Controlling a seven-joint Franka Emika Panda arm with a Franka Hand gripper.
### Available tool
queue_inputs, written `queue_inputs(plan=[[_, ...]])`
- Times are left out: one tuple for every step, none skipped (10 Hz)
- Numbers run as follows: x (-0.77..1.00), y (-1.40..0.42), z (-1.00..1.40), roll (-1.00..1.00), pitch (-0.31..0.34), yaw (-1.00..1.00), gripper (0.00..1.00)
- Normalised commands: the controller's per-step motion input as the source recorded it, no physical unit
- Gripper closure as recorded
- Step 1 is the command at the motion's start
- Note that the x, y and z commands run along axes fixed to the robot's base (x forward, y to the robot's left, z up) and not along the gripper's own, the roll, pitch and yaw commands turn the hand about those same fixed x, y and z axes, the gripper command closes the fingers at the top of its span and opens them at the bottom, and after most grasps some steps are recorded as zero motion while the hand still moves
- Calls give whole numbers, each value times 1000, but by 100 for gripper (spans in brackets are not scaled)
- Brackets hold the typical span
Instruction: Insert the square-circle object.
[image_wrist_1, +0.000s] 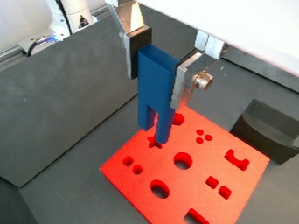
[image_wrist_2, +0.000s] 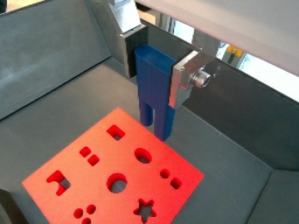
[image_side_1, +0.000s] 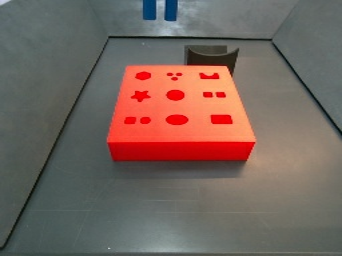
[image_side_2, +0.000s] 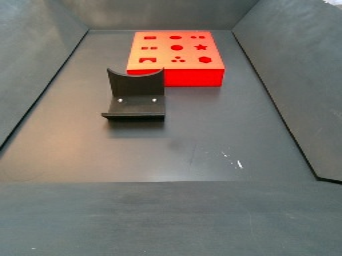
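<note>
My gripper (image_wrist_1: 162, 74) is shut on the square-circle object (image_wrist_1: 152, 105), a tall bright-blue peg held upright with its two short prongs pointing down. Both wrist views show it; in the second, the gripper (image_wrist_2: 158, 74) clamps the peg (image_wrist_2: 152, 96) near its upper end. The peg hangs well above the flat red block (image_wrist_1: 128, 171) with shaped holes, its prongs over the block's edge area (image_wrist_2: 111, 157). In a side view only the peg's prongs (image_side_1: 159, 9) show at the frame's upper edge, beyond the red block (image_side_1: 181, 147). The gripper is out of both side views.
The dark fixture (image_side_2: 134, 95) stands on the grey floor beside the red block (image_side_2: 178, 76); it also shows in a side view (image_side_1: 211, 55) and in a wrist view (image_wrist_1: 271, 131). Sloping grey walls (image_side_1: 67, 120) enclose the floor.
</note>
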Motion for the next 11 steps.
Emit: queue_inputs(plan=[[86,0,-154,0,71,0,100],[163,0,-466,6,86,6,100],[0,3,-609,0,6,383,100],[0,-80,-711,203,0,511,100],[0,-240,-594,347,-7,454,100],[0,-286,-569,376,0,323,100],[-183,-334,-566,409,-43,206,100],[-437,-229,-626,347,-141,17,100],[-269,0,-649,213,-230,0,100],[0,160,-520,-31,-231,0,100],[-40,74,-291,-161,-443,0,100]])
